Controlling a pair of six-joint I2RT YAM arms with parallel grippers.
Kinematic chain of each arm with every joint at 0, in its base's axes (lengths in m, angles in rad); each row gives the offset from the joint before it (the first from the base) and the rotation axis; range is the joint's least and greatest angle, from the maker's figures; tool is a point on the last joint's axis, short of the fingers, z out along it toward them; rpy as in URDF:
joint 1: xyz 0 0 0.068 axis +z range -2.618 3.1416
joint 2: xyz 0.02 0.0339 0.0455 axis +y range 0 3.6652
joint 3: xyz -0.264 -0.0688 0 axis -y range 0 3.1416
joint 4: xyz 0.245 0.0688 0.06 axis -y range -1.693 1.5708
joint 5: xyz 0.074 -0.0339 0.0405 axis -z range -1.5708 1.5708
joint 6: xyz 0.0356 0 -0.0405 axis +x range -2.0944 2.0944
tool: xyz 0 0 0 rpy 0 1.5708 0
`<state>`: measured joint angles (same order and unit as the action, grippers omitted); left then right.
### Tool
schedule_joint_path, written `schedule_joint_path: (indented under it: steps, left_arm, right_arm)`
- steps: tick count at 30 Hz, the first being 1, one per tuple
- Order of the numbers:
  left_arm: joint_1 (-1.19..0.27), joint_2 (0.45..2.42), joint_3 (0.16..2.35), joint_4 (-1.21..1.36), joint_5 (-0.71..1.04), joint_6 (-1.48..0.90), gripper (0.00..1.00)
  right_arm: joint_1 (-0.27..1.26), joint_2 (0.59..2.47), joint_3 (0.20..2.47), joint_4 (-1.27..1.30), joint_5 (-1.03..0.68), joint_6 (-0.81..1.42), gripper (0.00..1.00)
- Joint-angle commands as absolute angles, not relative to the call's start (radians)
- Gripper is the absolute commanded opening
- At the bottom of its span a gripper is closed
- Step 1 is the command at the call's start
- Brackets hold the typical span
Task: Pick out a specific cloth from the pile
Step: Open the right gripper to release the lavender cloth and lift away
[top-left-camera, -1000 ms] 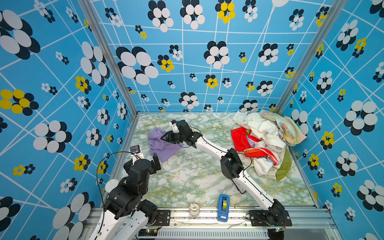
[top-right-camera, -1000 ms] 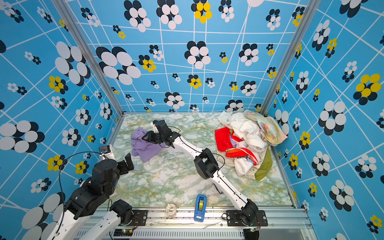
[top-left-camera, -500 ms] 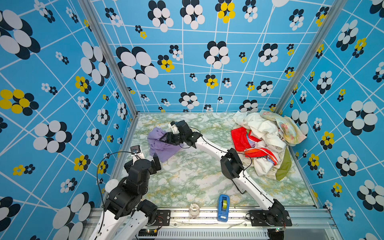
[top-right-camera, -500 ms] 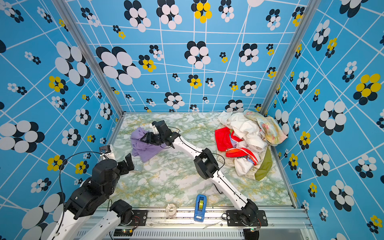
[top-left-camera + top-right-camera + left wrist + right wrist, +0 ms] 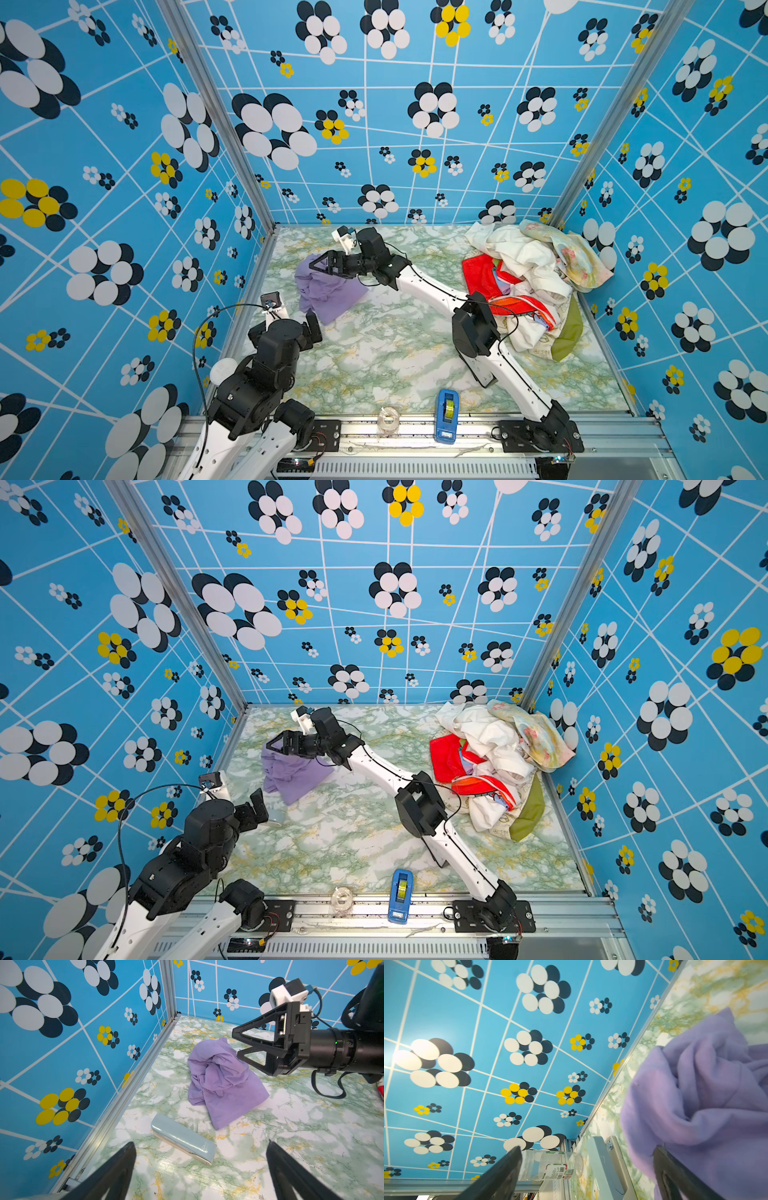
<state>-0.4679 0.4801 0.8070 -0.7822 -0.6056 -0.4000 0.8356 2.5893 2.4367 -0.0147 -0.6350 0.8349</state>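
Jaws spread wide and empty, the right gripper point(image 5: 316, 266) is hovering over the lavender cloth point(image 5: 328, 291), lying at the table's point(image 5: 395, 353) ten o'clock, well apart from the pile point(image 5: 532, 266) at two o'clock. A finger point(image 5: 679, 1180) close against a fold could drag it along on retreat.

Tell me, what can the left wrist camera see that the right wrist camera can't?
Only the left wrist view shows the left fingers, wide apart, and the right arm seen from outside. Only the right wrist view shows a clear labelled bottle. Both show the cloth crumpled on the table, the pale case near it, and the right fingers, open with nothing between them.
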Motion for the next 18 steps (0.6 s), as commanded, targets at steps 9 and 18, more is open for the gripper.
schedule_joint_path:
  steps: [9,18]
  left_arm:
    - [-0.474,0.491,0.888,-0.754,-0.602,-0.336,1.00]
    - [-0.474,0.565,0.884,-0.661,-0.492,-0.289,0.99]
  right_arm:
    - [0.821,2.313,2.381,-0.409,-0.506,0.480,0.99]
    - [0.723,1.880,1.895,-0.392,-0.362,0.355,0.99]
